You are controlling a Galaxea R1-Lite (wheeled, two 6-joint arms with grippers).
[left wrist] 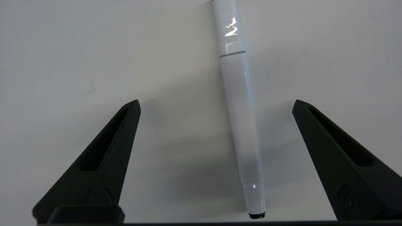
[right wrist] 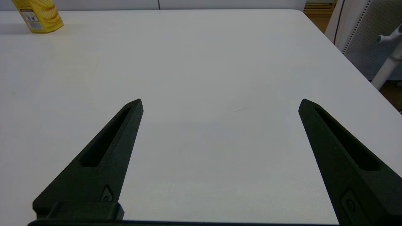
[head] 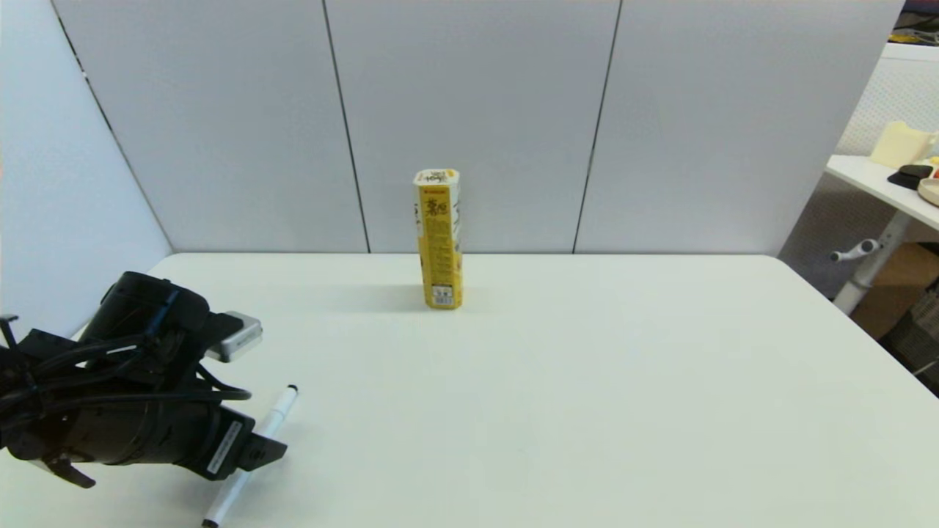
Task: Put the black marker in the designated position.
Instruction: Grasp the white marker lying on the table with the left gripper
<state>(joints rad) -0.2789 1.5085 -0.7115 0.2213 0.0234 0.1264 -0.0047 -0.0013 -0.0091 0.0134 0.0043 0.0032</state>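
The left gripper (left wrist: pixel 216 103) hangs wide open and empty over the black marker (left wrist: pixel 240 119), which lies flat at the table's (head: pixel 587 411) near-left corner, its long axis running 1 to 7 o'clock between the fingers, uncontacted.

The right gripper (right wrist: pixel 220 102) is open and idle.

Left arm low over the table's near-left corner, wrist pitched down. Left gripper (left wrist: pixel 216 105) wide open, fingers (left wrist: pixel 106 150) spread with bare tips, holding nothing, pointed at the tabletop. Right arm out of the head view. Right gripper (right wrist: pixel 220 103) also wide open and empty, fingers (right wrist: pixel 339 147) apart, aimed forward at a shallow angle above the table.
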